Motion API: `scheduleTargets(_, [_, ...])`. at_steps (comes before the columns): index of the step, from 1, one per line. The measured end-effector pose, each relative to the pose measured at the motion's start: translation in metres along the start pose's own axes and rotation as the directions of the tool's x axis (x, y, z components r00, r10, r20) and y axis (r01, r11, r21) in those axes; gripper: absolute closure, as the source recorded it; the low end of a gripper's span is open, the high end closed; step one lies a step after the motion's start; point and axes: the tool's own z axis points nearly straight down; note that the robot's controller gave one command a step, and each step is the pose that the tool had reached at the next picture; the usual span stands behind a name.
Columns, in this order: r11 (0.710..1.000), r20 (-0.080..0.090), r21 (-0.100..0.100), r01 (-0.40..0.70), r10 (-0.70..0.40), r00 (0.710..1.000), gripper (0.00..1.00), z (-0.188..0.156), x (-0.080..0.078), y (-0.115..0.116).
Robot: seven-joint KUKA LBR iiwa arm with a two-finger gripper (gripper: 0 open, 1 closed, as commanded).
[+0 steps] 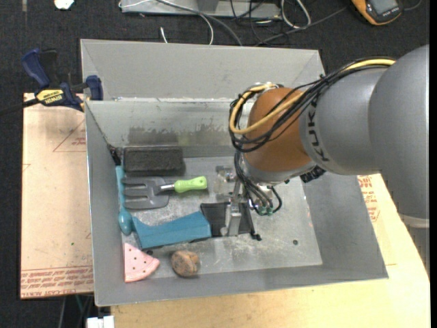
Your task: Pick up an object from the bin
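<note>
My gripper [237, 216] hangs low over the middle of the bin floor, under the orange wrist cover. It is just right of a blue block [171, 229] that lies flat, slightly tilted, with a black piece [214, 217] at its right end. A grey fork with a green handle [179, 186] lies up and left of the gripper. A brown round lump [185, 262] sits on the floor in front of the blue block. I see nothing held in the gripper.
A dark grey block [153, 160] lies by the back wall. A teal utensil [123, 203] runs along the left wall, and a pink wedge [138, 264] sits in the front left corner. The arm covers the bin's right side.
</note>
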Motion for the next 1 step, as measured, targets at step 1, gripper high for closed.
scheduleTargets(1, [0.999, 0.009, 0.001, -0.051, 0.051, 0.999, 1.0, 0.0219, 0.0127, -0.0141])
